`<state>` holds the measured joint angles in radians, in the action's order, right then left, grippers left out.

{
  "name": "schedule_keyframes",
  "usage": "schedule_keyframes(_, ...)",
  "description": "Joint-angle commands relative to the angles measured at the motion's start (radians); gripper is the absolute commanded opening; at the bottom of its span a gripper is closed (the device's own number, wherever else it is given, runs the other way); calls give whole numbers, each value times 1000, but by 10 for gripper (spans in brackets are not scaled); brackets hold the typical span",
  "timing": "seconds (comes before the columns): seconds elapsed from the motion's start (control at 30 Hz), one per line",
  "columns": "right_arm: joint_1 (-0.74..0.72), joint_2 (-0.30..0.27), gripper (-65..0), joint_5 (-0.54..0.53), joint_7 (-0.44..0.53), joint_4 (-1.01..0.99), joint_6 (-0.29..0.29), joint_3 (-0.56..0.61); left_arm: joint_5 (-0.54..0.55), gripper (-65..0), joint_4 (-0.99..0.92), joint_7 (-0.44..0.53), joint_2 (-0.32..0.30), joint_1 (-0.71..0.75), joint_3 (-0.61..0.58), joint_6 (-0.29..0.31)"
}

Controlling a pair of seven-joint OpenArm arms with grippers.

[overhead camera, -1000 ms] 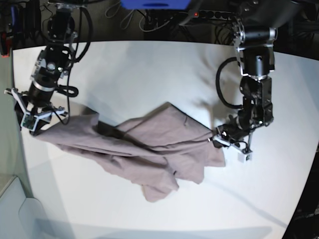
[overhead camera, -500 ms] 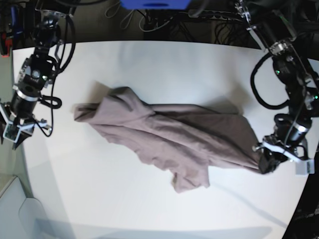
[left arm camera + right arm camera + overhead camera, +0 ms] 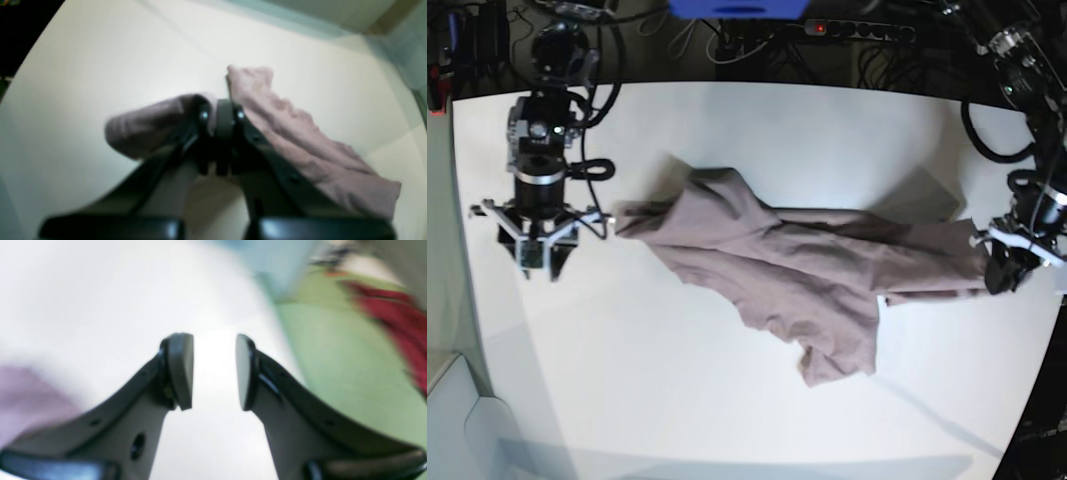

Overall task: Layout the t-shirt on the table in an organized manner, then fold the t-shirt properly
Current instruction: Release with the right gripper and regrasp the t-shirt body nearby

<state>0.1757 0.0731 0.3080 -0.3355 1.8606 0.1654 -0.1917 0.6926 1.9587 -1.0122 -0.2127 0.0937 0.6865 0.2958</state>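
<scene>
A loose flap of the t-shirt [image 3: 807, 265] hangs toward the near edge of the white worktop [image 3: 727, 420]. The shirt's long axis runs crosswise, from side to side between my two arms. My left fingers [image 3: 1005, 268] are clamped on one end, the cloth bunched at their tips. My right fingers [image 3: 539, 258] stand apart, empty, just beyond the shirt's other end, not touching it.

one t-shirt [image 3: 807, 270], one white surface [image 3: 727, 140], two pincers: left pincer [image 3: 1005, 262], right pincer [image 3: 539, 262].
</scene>
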Motion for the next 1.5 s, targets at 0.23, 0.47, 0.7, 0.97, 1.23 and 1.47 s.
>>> schedule_keyframes(0.23, -37, -40, -430, 1, -159, 18, 12, 222, 12, -647, -80, 22, -12, 108, 2, -8)
schedule_keyframes(0.47, -184, -39, -429, 1, -322, -26, 12, 311, 12, -647, -97, 25, -12, 202, 3, -4)
schedule_keyframes(0.7, -381, -39, -429, 1, -529, -201, 13, 384, 14, -647, -86, 26, -8, 255, 34, 0)
schedule_keyframes(0.97, -454, -32, -387, 0, -552, -388, 52, 522, 22, -647, -95, 22, -3, 262, 134, 1)
schedule_keyframes(1.23, -486, -8, -305, 0, -517, -461, 128, 525, 23, -647, -92, 22, -3, 266, 149, 1)
schedule_keyframes(1.47, -522, -5, -306, 0, -439, -580, 128, 486, 23, -647, -95, 23, -3, 266, 151, 1)
